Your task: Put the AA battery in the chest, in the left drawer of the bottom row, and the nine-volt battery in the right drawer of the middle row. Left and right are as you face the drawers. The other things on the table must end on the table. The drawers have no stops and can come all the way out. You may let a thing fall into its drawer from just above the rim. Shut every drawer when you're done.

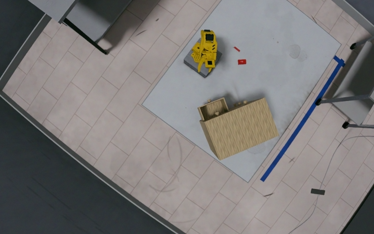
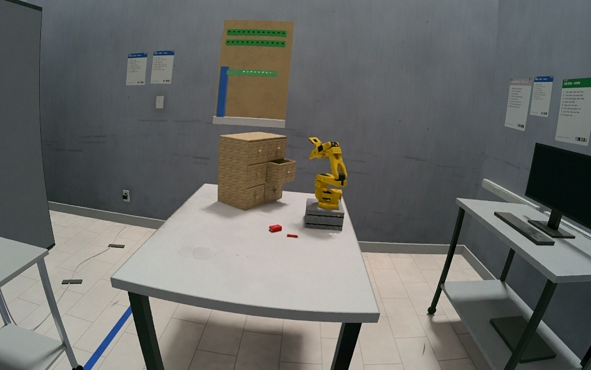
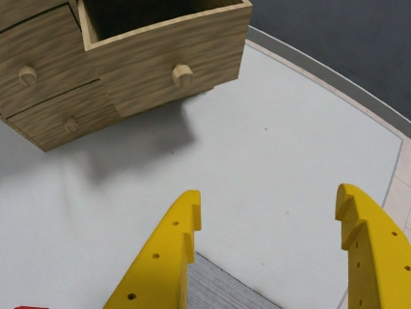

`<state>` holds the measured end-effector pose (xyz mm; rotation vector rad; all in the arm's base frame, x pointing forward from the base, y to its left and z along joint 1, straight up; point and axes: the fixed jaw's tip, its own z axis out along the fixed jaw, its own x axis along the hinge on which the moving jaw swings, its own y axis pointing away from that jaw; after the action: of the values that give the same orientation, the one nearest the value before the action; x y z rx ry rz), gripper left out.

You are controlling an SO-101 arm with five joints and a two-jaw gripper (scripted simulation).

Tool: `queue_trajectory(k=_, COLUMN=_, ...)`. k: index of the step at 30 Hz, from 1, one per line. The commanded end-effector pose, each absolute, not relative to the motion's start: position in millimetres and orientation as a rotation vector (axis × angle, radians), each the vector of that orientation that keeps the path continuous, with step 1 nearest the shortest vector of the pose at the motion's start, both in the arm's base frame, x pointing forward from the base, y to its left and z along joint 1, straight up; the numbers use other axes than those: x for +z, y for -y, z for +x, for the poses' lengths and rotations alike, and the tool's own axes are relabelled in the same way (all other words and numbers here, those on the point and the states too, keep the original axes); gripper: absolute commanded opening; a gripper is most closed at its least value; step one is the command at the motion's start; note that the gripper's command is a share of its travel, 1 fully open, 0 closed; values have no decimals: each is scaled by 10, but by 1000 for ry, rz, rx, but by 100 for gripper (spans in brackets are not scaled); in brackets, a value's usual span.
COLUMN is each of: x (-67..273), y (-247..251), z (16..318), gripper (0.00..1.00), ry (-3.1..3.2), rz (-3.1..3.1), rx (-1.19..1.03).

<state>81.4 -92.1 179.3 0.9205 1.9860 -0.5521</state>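
Note:
The wooden chest (image 1: 240,129) (image 2: 243,170) (image 3: 41,99) stands on the table. Its middle-row right drawer (image 1: 209,103) (image 2: 282,170) (image 3: 193,45) is pulled out and looks empty; the other drawers are shut. The nine-volt battery (image 1: 241,61) (image 2: 275,227), a red block, lies on the table beside the arm's base. The AA battery (image 1: 236,49) (image 2: 291,235), a thin red stick, lies close to it. My gripper (image 1: 205,68) (image 2: 313,142) (image 3: 268,196) is open and empty. It is raised above the base, facing the chest and well clear of the open drawer.
The arm stands on a grey block (image 1: 190,59) (image 2: 324,218) (image 3: 225,296) near the table's edge. The table edge (image 3: 360,97) runs close behind the open drawer's side. A desk with a monitor (image 2: 553,187) stands apart on the right.

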Motion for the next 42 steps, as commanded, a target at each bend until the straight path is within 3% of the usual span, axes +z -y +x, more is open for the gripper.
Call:
queue_trajectory(k=1, x=1808, y=918, z=799, gripper=29, ry=-1974, rz=936, rx=-552)
queue_trajectory(k=22, x=1875, y=909, z=792, gripper=30, ry=-1944, rz=921, rx=-565)
queue_trajectory(k=42, x=1875, y=315, z=1164, gripper=30, ry=-2084, rz=310, rx=-217)
